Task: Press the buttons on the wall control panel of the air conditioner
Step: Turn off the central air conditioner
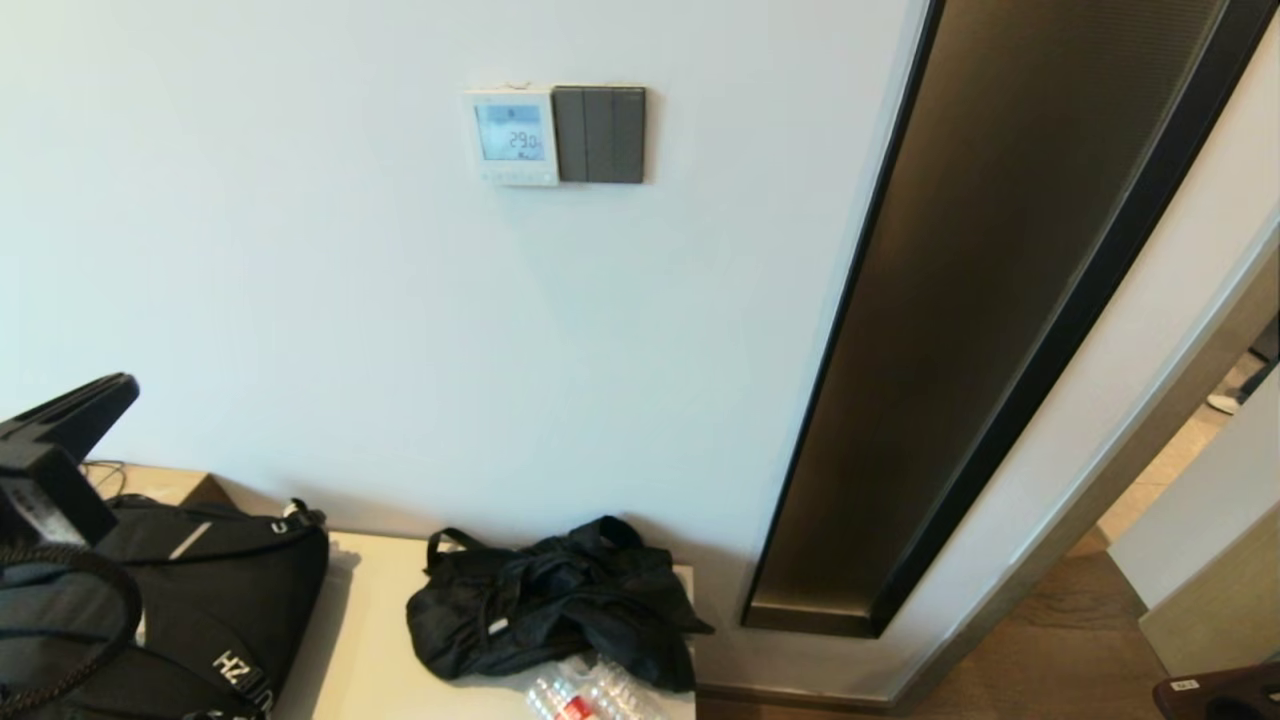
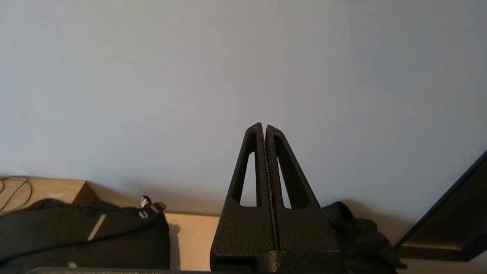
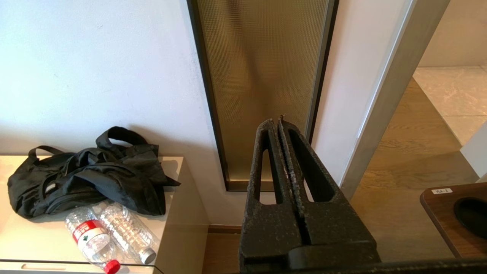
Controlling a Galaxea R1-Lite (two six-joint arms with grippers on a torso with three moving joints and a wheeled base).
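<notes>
The wall control panel [image 1: 511,137] is a small white thermostat high on the white wall, and its lit screen reads 29.0. The buttons [image 1: 518,177] are a faint row along its bottom edge. My left gripper [image 1: 126,388] is shut and empty at the lower left, far below and to the left of the panel. In the left wrist view the left gripper [image 2: 264,126] faces bare wall and the panel is out of view. My right gripper [image 3: 276,121] is shut and empty, low by the glass strip, and is not seen in the head view.
A dark grey three-rocker switch plate [image 1: 599,134] adjoins the panel's right side. Below, a pale cabinet [image 1: 370,640] holds a black backpack [image 1: 210,590], a crumpled black bag [image 1: 550,600] and plastic bottles [image 1: 590,698]. A tall bronze glass strip [image 1: 1000,300] and a doorway lie to the right.
</notes>
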